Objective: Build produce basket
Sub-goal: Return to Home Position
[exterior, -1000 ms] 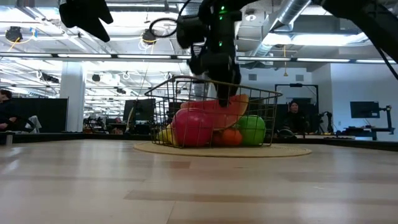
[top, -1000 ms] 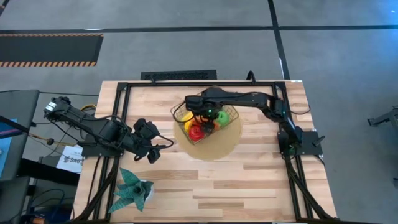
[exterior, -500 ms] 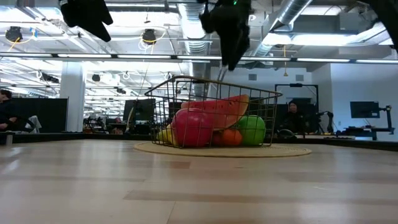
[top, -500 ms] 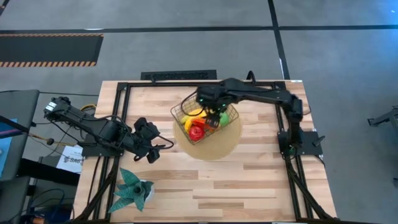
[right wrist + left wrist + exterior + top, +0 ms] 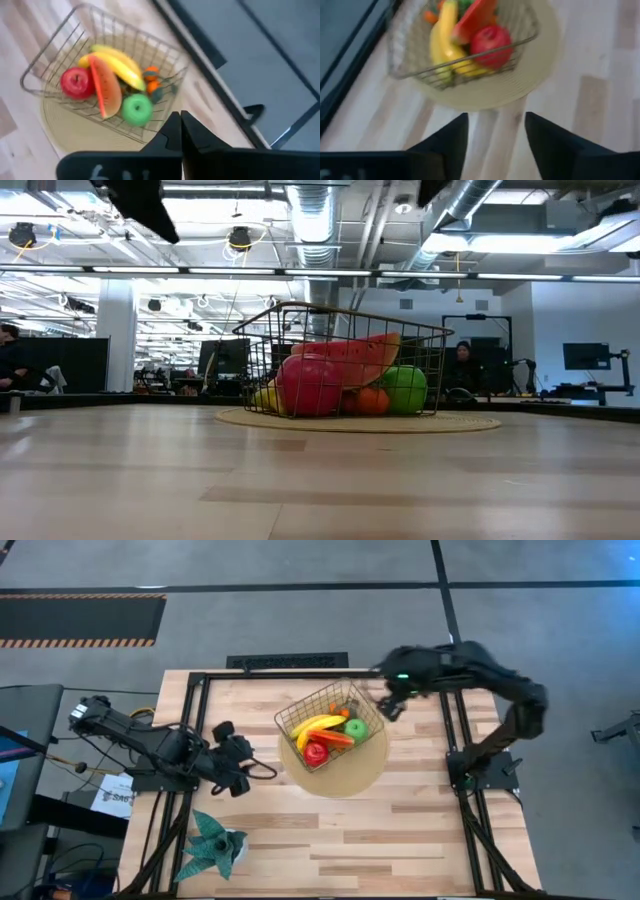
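Note:
The gold wire basket (image 5: pixel 330 723) stands on a round tan mat (image 5: pixel 338 762) near the table's middle. The produce lies inside it: a red apple (image 5: pixel 76 82), bananas (image 5: pixel 117 62), a red slice with a green rim (image 5: pixel 106 89), a green apple (image 5: pixel 136 109) and small orange tangerines (image 5: pixel 151 80). My right gripper (image 5: pixel 180 131) hangs shut, holding nothing, above the table just right of the basket (image 5: pixel 392 705). My left gripper (image 5: pixel 496 134) is open and holds nothing; it is left of the mat (image 5: pixel 236 754) and faces the basket.
A teal spiky-leaved plant (image 5: pixel 213 847) stands near the table's front left corner. A dark frame (image 5: pixel 300 675) runs along the table's far, left and right sides. Bare wood lies in front of the mat.
My right gripper has risen out of the basket and swung toward the table's right edge, past the basket's right rim. The red slice and the other produce stay in the basket. My left gripper has shifted a little.

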You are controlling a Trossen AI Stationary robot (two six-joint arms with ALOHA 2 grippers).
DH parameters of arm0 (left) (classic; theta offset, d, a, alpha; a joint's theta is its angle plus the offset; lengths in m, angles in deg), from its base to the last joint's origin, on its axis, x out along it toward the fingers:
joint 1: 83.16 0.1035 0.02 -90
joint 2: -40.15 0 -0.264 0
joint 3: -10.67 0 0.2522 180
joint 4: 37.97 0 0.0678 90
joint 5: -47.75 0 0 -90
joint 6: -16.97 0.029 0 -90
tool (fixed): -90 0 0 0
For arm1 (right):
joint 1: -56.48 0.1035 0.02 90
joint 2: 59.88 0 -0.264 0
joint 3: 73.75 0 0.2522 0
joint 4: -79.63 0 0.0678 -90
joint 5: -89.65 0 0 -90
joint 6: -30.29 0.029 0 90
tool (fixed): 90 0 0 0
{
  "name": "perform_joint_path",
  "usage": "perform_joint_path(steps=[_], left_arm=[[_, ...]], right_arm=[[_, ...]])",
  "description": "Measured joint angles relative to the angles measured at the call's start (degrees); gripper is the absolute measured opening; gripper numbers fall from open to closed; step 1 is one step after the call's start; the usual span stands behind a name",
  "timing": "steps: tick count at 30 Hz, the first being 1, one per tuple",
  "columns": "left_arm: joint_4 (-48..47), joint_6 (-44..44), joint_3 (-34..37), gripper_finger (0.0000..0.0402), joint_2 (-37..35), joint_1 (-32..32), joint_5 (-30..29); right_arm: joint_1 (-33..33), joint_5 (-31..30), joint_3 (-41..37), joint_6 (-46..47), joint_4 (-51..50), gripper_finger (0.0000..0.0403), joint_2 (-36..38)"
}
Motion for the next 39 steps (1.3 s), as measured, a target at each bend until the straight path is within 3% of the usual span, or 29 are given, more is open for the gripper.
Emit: perform_joint_path(steps=[6, 11, 15, 23, 28, 31, 35, 39], left_arm=[[-8.6, -4.1, 0.06, 0.009, -2.31, 2.74, -1.13], [2.4, -2.19, 8.08, 0.0009, -9.15, 3.07, -1.86], [17.69, -2.76, 20.46, 0.0004, -18.36, 3.08, 1.84], [39.51, -5.41, 38.32, 0.0, -35.96, 3.34, 3.07], [40.42, -5.8, 41.64, 0.0, -40.5, 6.28, 1.89], [40.53, -5.21, 42.04, 0.0, -40.62, 9.24, 3.65], [42.39, -1.25, 42.04, 0.0, -39.1, 14.12, 9.2], [45.41, 3.09, 42.02, 0.0, -37.98, 19.62, 16.6]], right_arm=[[5.28, -8.65, -0.27, 7.52, -3.92, 0.0003, 10.69], [13.86, -14.14, -7.87, 13.45, -2.02, 0.0002, 21.67], [21.55, -16.4, -21.1, 18.56, 5.19, 0.0002, 31.49], [29.51, -16.13, -54.86, 12.41, 39.95, 0.0001, 53.35], [28.86, -15.5, -73.33, 13.98, 55.72, 0.0001, 65.58], [27.5, -11.56, -83.55, 14.62, 64.97, 0.0001, 70.13], [24.28, -3.51, -94.98, 13.33, 80.97, 0.0001, 73.08], [20.15, 2.05, -102.36, 13.83, 90.72, 0.0, 73.43]])
